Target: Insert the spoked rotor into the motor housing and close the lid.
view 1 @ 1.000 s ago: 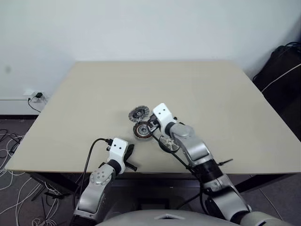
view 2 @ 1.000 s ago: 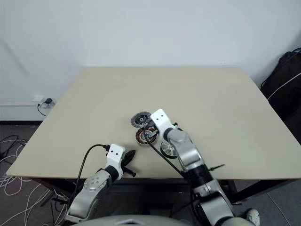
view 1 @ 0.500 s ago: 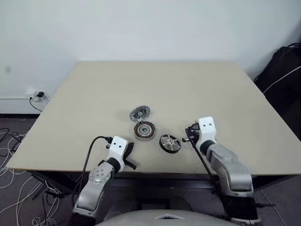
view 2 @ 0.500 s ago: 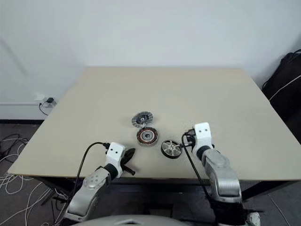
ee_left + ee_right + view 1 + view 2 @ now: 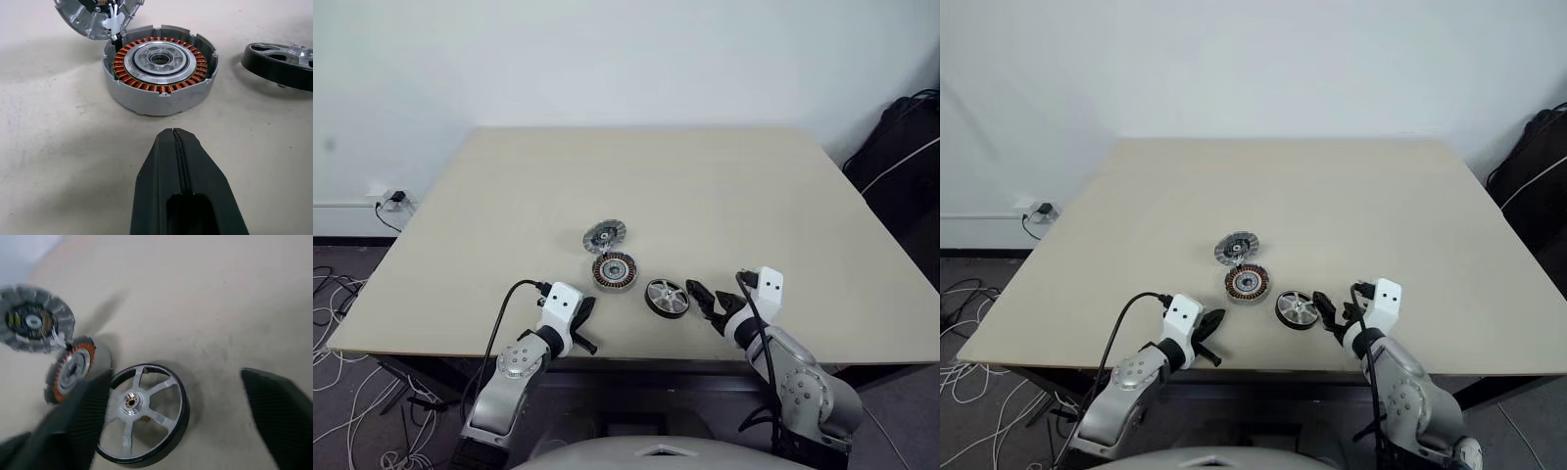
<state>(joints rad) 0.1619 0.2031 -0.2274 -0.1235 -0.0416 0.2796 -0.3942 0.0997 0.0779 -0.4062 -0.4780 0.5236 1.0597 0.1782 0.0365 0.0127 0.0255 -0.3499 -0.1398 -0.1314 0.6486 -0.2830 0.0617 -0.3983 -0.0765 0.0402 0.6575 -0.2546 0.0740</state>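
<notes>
On surface (image 5: 509,196): spoked rotor (image 5: 667,298) lies flat beside motor housing (image 5: 614,271); right tool (image 5: 709,305) spread wide, empty; left tool (image 5: 584,328) clenched, empty.

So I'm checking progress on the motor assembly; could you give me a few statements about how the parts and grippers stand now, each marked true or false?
1. The spoked rotor sits inside the motor housing. False: it lies on the table beside the housing.
2. The housing's copper windings are exposed. True.
3. The lid covers the housing. False: it lies just beyond it.
4. The right gripper is open, empty, near the rotor. True.
5. The left gripper holds the lid. False: it is shut, empty.
</notes>
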